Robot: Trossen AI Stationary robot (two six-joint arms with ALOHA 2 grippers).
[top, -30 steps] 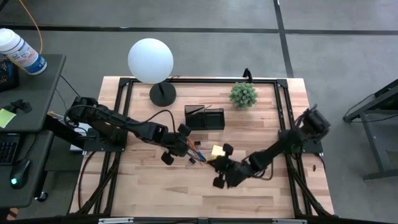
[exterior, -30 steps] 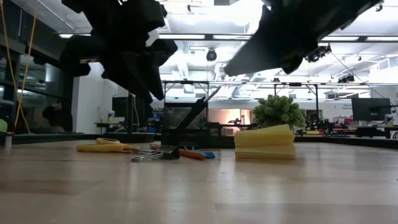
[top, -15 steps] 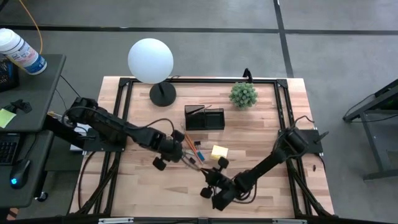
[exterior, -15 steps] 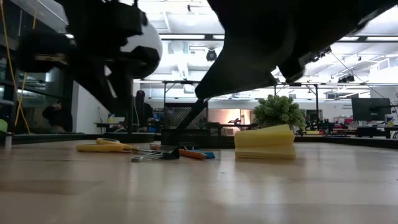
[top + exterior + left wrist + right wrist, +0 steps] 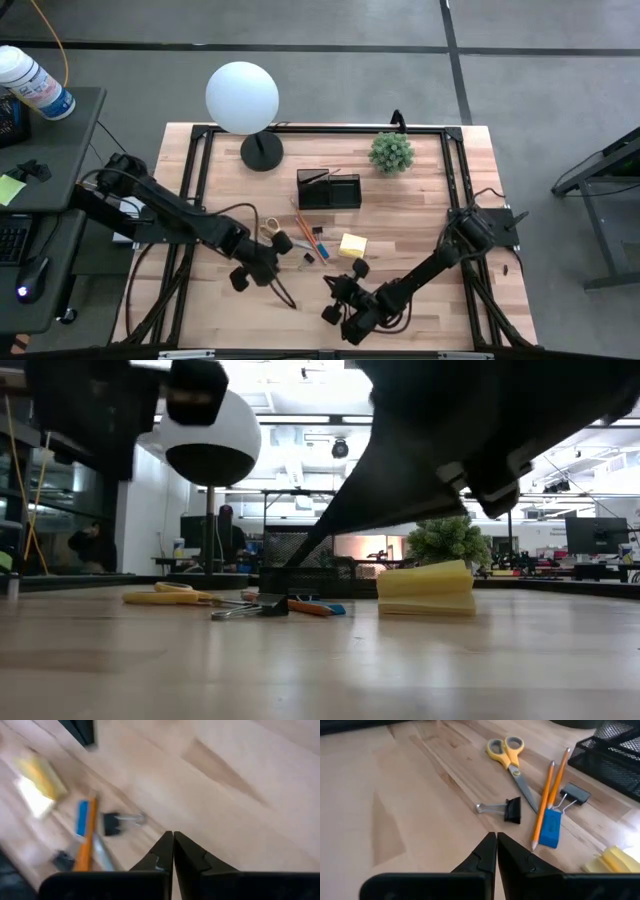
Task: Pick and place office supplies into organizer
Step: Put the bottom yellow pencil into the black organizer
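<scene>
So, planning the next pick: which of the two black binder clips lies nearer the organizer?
The binder clip beside the pencil tops, close to the mesh organizer; the other clip lies farther out.

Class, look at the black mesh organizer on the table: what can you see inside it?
In the high view, the organizer holds one slim stick-like item slanting across its left compartment; the other compartments look dark. Whether anything lies deeper inside cannot be told: the mesh walls and shadow hide it.

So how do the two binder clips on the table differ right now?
The nearer binder clip lies alone on bare wood, its wire handles pointing away from the pencils. The farther binder clip sits beyond the pencils, towards the organizer, its handles pointing at the blue eraser. Both are black and lie flat, ungripped.
</scene>
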